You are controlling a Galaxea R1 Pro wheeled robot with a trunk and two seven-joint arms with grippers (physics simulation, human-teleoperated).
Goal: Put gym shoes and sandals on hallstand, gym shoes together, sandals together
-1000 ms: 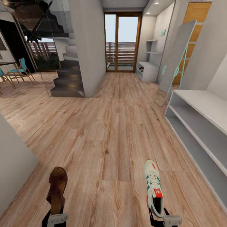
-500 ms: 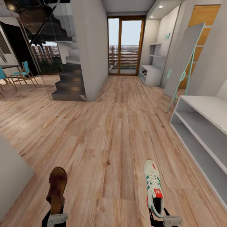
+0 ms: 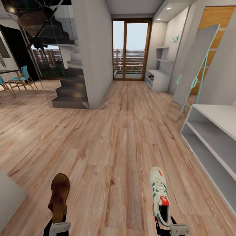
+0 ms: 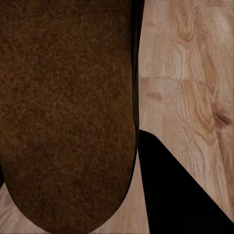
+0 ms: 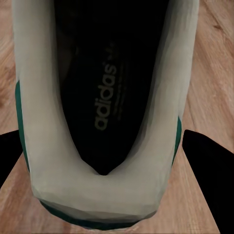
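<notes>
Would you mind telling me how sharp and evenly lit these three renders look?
Head view: soft overall, wide-angle lean in the walls and mirror, bright glass door, ceiling spotlights, no hard shadows on the floor. Left wrist view: the sandal sits so close it is a dark grainy blur. Right wrist view: the shoe has a near-black interior, its printed logo soft.
</notes>
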